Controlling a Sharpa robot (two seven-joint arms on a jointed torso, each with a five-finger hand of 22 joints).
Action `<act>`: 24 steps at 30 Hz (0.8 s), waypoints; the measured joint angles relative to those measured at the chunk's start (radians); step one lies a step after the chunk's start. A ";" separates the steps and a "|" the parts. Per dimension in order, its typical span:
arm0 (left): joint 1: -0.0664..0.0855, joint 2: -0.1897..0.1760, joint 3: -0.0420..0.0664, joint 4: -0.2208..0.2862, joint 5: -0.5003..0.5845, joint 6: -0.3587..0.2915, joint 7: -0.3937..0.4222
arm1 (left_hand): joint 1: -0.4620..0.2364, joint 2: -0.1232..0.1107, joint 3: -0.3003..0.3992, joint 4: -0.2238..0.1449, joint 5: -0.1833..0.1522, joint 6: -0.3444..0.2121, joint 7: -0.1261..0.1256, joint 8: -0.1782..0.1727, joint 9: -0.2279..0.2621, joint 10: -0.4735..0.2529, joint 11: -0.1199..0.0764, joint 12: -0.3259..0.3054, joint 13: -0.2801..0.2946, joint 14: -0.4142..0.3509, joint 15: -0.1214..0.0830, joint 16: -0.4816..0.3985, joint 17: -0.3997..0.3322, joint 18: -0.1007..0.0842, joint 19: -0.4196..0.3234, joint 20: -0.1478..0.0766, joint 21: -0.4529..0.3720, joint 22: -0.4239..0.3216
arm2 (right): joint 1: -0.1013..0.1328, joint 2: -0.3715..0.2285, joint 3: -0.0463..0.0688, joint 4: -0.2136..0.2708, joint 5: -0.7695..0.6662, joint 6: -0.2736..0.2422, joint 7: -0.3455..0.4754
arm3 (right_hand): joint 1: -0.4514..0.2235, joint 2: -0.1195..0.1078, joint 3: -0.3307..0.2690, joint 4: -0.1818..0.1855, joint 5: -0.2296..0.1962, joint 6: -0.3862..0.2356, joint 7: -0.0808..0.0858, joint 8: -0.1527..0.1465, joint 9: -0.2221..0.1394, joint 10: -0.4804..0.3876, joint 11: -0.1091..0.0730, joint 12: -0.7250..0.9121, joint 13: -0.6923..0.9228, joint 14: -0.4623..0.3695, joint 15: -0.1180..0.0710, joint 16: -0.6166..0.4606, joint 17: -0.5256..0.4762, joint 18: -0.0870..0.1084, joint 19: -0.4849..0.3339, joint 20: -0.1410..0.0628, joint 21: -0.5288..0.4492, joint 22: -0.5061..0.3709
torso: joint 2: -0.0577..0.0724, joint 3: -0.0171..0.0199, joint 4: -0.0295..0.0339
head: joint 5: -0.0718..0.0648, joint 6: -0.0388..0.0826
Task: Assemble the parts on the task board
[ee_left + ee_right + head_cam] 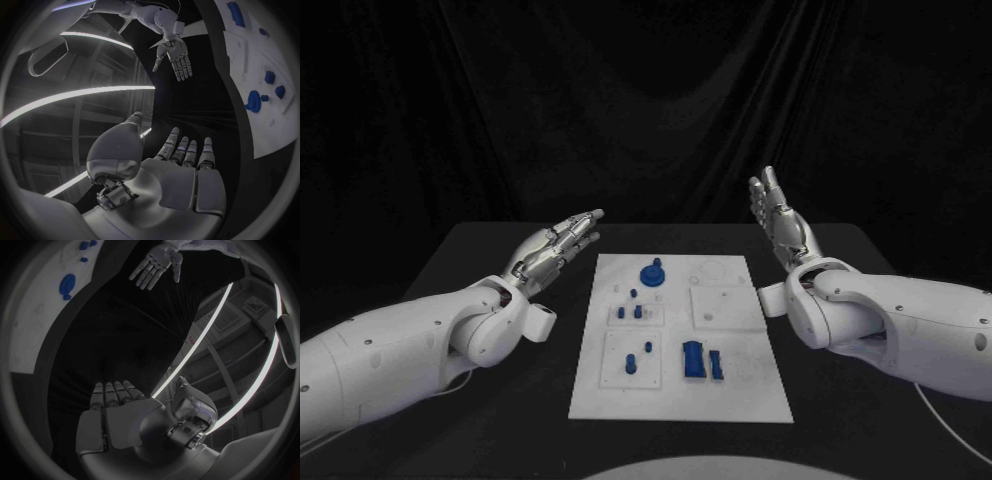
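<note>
Small blue plastic parts (652, 274) stand and lie on the white rectangular task board (733, 390) at the centre of the black table (488, 400); no writing is legible. Flanking it, the silver left hand (557, 246) and silver right hand (782, 222) hover with fingers extended, holding nothing.

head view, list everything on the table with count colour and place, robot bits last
table: one, black, under everything.
task board: one, white, middle of the table between the two arms.
parts: several small pieces, blue, on the board; exact count hard to tell. A round one sits near the far end, two blocks near the near end.
left hand: one, silver, open, over the table beside the board's far left corner, holding nothing.
right hand: one, silver, open, raised by the board's far right corner, holding nothing.
</note>
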State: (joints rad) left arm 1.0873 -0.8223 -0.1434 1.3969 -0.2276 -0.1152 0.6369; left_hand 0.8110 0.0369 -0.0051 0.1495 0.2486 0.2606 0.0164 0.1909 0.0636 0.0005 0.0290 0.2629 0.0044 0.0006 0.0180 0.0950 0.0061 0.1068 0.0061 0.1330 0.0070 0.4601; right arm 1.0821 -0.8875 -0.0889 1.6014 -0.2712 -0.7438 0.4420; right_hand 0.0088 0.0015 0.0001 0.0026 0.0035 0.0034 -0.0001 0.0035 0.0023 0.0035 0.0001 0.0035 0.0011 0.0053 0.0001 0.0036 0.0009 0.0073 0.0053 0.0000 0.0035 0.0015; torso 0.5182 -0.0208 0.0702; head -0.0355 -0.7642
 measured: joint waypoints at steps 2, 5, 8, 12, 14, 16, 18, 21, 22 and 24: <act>-0.005 0.005 0.019 0.022 0.016 -0.053 -0.009 | -0.056 -0.009 0.001 -0.010 -0.017 -0.019 -0.004 -0.013 -0.015 0.002 -0.003 -0.018 0.000 0.000 0.000 -0.019 -0.001 0.000 0.000 -0.011 0.000 -0.032 | -0.009 0.038 0.029 -0.007 0.047 -0.001 0.010 | 0.000 0.000 0.000 0.000 0.000 0.000 0.000 0.000 -0.001 0.000 0.000 0.000 0.000 0.000 0.000 0.000 0.000 0.000 0.000 0.000 0.000 0.000 | 0.004 0.0028 -0.0107 | 0.006 0.033; -0.012 0.014 0.048 0.055 0.044 -0.140 -0.024 | -0.149 -0.020 0.004 -0.026 -0.046 -0.048 -0.009 -0.035 -0.035 0.000 -0.011 -0.048 -0.001 0.000 -0.007 -0.049 -0.003 -0.001 -0.002 -0.023 0.000 -0.085 | -0.020 0.075 0.061 -0.018 0.111 -0.003 0.024 | -0.003 -0.003 0.000 0.000 0.000 0.000 0.000 0.000 -0.001 0.000 0.000 0.000 0.000 0.000 0.000 0.000 0.000 0.000 0.000 0.000 0.000 -0.001 | 0.010 0.0080 -0.0265 | 0.016 0.077; -0.017 0.020 0.070 0.080 0.068 -0.213 -0.037 | -0.210 -0.025 0.002 -0.037 -0.064 -0.068 -0.012 -0.049 -0.044 0.002 -0.016 -0.068 -0.002 0.000 -0.007 -0.064 -0.004 -0.023 -0.003 -0.032 0.000 -0.119 | -0.026 0.093 0.077 -0.025 0.155 -0.005 0.034 | -0.003 -0.003 0.000 0.000 0.000 0.000 0.000 0.000 -0.001 0.000 0.000 0.000 0.000 0.000 0.000 0.000 0.000 0.000 0.000 0.000 0.000 -0.001 | 0.014 0.0118 -0.0385 | 0.022 0.107; -0.025 0.029 0.102 0.118 0.108 -0.335 -0.058 | -0.307 -0.031 0.005 -0.056 -0.094 -0.099 -0.014 -0.072 -0.054 -0.001 -0.018 -0.099 -0.003 0.000 -0.007 -0.076 -0.004 -0.063 -0.004 -0.071 0.000 -0.175 | -0.029 0.108 0.088 -0.029 0.208 -0.008 0.047 | -0.003 -0.003 0.000 0.000 0.000 0.000 0.000 0.000 -0.001 0.000 0.000 0.000 0.000 0.000 0.000 0.000 0.000 0.000 0.000 0.000 0.000 -0.001 | 0.020 0.0162 -0.0538 | 0.031 0.142; -0.028 0.033 0.116 0.135 0.130 -0.397 -0.070 | -0.347 -0.033 0.004 -0.079 -0.106 -0.112 -0.016 -0.082 -0.057 -0.001 -0.018 -0.113 -0.003 0.000 -0.007 -0.083 -0.005 -0.063 -0.005 -0.088 0.000 -0.197 | -0.030 0.108 0.088 -0.030 0.225 -0.009 0.052 | -0.003 -0.003 0.000 0.000 0.000 0.000 0.000 0.000 -0.001 0.000 0.000 0.000 0.000 0.000 0.000 0.000 0.000 0.000 0.000 0.000 0.000 -0.001 | 0.022 0.0179 -0.0594 | 0.033 0.153; -0.031 0.036 0.125 0.146 0.146 -0.445 -0.079 | -0.383 -0.034 0.004 -0.098 -0.118 -0.122 -0.017 -0.090 -0.059 -0.001 -0.018 -0.125 -0.003 0.000 -0.007 -0.084 -0.005 -0.078 -0.005 -0.102 0.000 -0.218 | -0.030 0.108 0.088 -0.031 0.236 -0.011 0.055 | -0.003 -0.003 0.000 0.000 0.000 0.000 0.000 0.000 -0.001 0.000 0.000 0.000 0.000 0.000 0.000 0.000 0.000 0.000 0.000 0.000 0.000 0.000 | 0.023 0.0191 -0.0637 | 0.035 0.160; -0.033 0.038 0.133 0.157 0.162 -0.494 -0.089 | -0.418 -0.035 0.004 -0.112 -0.129 -0.133 -0.016 -0.102 -0.059 -0.001 -0.018 -0.136 -0.003 0.000 -0.007 -0.084 -0.005 -0.078 -0.005 -0.106 0.000 -0.237 | -0.030 0.108 0.088 -0.031 0.245 -0.012 0.057 | -0.003 -0.003 0.000 0.000 0.000 0.000 0.000 0.000 -0.001 0.000 0.000 0.000 0.000 0.000 0.000 0.000 0.000 0.000 0.000 0.000 0.000 -0.001 | 0.024 0.0196 -0.0658 | 0.035 0.162; -0.035 0.040 0.140 0.166 0.182 -0.549 -0.100 | -0.463 -0.035 0.005 -0.124 -0.141 -0.145 -0.014 -0.133 -0.060 -0.001 -0.018 -0.150 -0.003 -0.002 -0.009 -0.088 -0.005 -0.083 -0.007 -0.114 0.000 -0.263 | -0.030 0.108 0.088 -0.031 0.254 -0.012 0.061 | -0.002 -0.003 0.000 0.000 0.000 0.000 0.000 0.000 -0.001 0.000 0.000 0.000 0.000 0.000 0.000 0.000 0.000 0.000 0.000 0.000 0.000 0.000 | 0.025 0.0201 -0.0681 | 0.035 0.164; -0.036 0.040 0.141 0.168 0.186 -0.562 -0.103 | -0.477 -0.035 0.004 -0.127 -0.147 -0.150 -0.016 -0.142 -0.061 -0.001 -0.018 -0.155 -0.003 -0.004 -0.011 -0.088 -0.005 -0.094 -0.007 -0.114 0.000 -0.271 | -0.030 0.108 0.088 -0.031 0.257 -0.013 0.061 | -0.003 -0.003 0.000 0.000 0.000 0.000 0.000 0.000 -0.001 0.000 0.000 0.000 0.000 0.000 0.000 0.000 0.000 0.000 0.000 0.000 0.000 0.000 | 0.025 0.0204 -0.0686 | 0.036 0.164; -0.036 0.041 0.142 0.170 0.195 -0.586 -0.109 | -0.507 -0.036 0.006 -0.132 -0.160 -0.159 -0.015 -0.157 -0.061 0.002 -0.020 -0.164 -0.003 -0.004 -0.011 -0.088 -0.005 -0.094 -0.007 -0.121 0.000 -0.288 | -0.030 0.108 0.088 -0.031 0.261 -0.013 0.063 | -0.002 -0.003 0.000 0.000 0.000 0.000 0.000 0.000 -0.001 0.000 0.000 0.000 0.000 0.000 0.000 0.000 0.000 0.000 0.000 0.000 0.000 0.000 | 0.026 0.0205 -0.0692 | 0.036 0.164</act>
State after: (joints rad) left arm 1.0514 -0.7818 -0.0016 1.5668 -0.0323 -0.7013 0.5283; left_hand 0.3040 0.0007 0.0005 0.0176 0.0884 0.1018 0.0017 0.0338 0.0022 0.0020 0.0088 0.0989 0.0011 -0.0032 0.0070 0.0072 0.0012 0.0130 -0.0008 0.0120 0.0070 0.1722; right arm 1.0520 -0.7797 -0.0013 1.5701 -0.0103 -0.7571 0.5046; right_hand 0.0063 -0.0011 0.0001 0.0026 0.0035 0.0035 0.0000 0.0036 0.0011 0.0035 0.0001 0.0037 0.0010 0.0054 0.0002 0.0036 0.0010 0.0074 0.0054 0.0001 0.0036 0.0011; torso 0.5437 -0.0003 0.0010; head 0.0002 -0.6001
